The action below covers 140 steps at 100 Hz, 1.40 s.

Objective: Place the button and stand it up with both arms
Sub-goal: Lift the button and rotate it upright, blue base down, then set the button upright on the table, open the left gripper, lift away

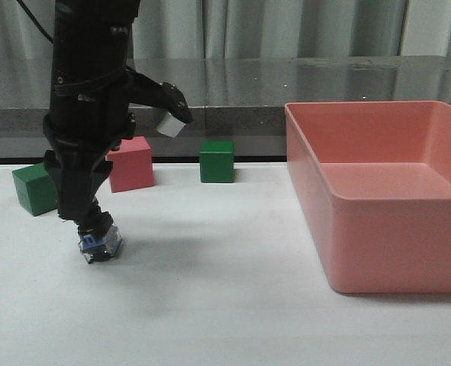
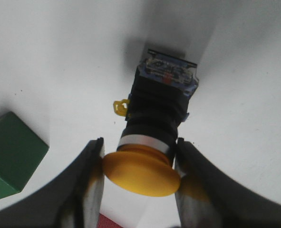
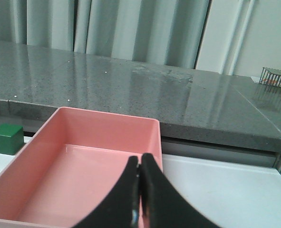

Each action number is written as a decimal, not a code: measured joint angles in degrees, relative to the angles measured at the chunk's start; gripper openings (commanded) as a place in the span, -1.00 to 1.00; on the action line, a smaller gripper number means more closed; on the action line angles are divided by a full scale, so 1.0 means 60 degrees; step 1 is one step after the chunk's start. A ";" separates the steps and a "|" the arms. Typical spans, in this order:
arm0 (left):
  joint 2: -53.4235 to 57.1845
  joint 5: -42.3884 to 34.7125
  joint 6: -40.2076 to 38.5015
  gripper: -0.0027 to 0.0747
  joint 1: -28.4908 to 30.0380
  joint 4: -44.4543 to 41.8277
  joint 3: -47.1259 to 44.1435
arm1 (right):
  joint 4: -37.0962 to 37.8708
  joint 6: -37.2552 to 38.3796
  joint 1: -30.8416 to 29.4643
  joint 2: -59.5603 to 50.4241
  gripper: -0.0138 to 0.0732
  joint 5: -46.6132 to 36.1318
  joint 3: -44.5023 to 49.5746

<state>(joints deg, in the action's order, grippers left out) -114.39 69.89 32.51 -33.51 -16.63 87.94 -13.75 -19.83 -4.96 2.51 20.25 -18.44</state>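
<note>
On my white table [image 1: 225, 320] a pink bin [image 1: 385, 198] sits at three o'clock; two green cubes [image 1: 217, 161] [image 1: 33, 188] and a pink cube [image 1: 131, 163] line up toward eleven.

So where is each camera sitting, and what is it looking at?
Front view: faces forward over the white table; the left arm shows, its left hand holding the yellow-capped push button.
Left wrist view: on that arm, looking down the button.
Right wrist view: over the pink plastic bin; right hand closed.
Shared: the bin, front and right wrist views.
</note>
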 measured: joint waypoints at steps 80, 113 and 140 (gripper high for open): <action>0.0237 -0.0065 -0.0280 0.51 0.0000 0.0223 0.0000 | 0.0000 0.0000 0.0000 0.0000 -0.82 0.0000 0.0000; 0.1815 -0.0046 -0.0298 0.49 -0.0068 0.0597 0.0000 | 0.0000 0.0000 0.0000 0.0000 -0.82 0.0000 0.0000; 0.3326 0.0106 -0.1113 -0.32 -0.0030 0.0606 0.0000 | 0.0000 0.0000 0.0000 0.0000 -0.82 0.0000 0.0000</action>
<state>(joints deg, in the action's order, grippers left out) -94.43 70.52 25.84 -33.69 -13.00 87.94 -13.75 -19.83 -4.96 2.51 20.25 -18.44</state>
